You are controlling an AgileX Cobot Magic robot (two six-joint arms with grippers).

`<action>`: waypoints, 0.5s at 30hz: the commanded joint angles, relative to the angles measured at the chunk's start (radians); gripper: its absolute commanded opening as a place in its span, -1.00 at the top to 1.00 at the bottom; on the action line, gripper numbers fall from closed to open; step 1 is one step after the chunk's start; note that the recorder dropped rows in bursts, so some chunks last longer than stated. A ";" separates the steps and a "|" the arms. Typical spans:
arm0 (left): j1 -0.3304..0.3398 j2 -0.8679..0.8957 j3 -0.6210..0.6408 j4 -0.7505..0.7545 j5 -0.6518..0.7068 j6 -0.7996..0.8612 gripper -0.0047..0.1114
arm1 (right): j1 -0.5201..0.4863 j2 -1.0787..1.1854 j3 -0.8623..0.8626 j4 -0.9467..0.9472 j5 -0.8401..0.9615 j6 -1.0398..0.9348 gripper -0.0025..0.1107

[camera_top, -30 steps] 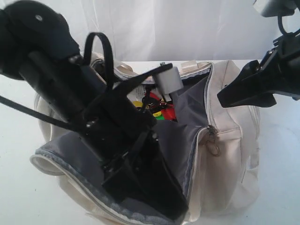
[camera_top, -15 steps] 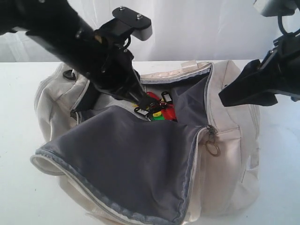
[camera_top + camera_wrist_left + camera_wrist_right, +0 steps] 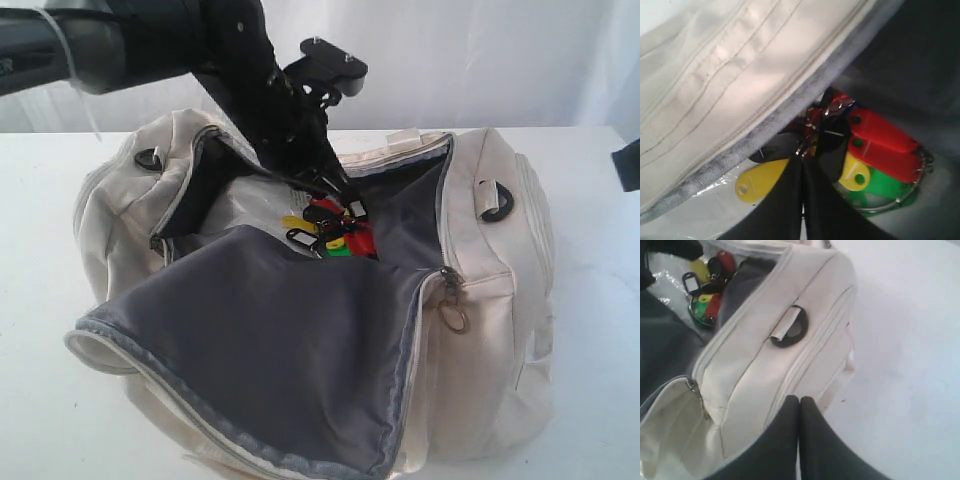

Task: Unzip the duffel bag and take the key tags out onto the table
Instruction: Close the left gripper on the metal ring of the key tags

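duffel bag [image 3: 490, 330]: matt cream cloth; lining [image 3: 280, 340] grey cloth, matt. key tags [image 3: 880, 142]: glossy plastic, metal-ringed. table [image 3: 40, 420]: smooth white.

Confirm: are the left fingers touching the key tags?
Not touching. The left wrist view shows the closed left fingers in front of the key tags, still a gap away.

Key tags [image 3: 335, 228] inside the duffel bag [image 3: 490, 330]; bag on the table [image 3: 40, 400]

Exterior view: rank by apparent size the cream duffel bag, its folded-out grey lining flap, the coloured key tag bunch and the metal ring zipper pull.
1. cream fabric duffel bag
2. grey lining flap
3. bunch of coloured plastic key tags, partly hidden
4. metal ring zipper pull
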 commanded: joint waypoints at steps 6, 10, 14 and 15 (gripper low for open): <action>0.019 0.108 -0.008 -0.019 0.018 0.055 -0.22 | -0.001 -0.085 0.075 -0.026 -0.075 0.056 0.96; 0.019 0.132 -0.008 -0.022 0.004 0.068 -0.38 | -0.001 -0.085 0.075 -0.026 -0.075 0.056 0.96; 0.019 0.151 -0.008 -0.082 -0.019 0.041 -0.38 | -0.001 -0.085 0.075 -0.026 -0.075 0.063 0.96; 0.019 0.156 -0.008 -0.100 -0.025 0.043 -0.38 | -0.001 -0.085 0.075 -0.026 -0.075 0.063 0.96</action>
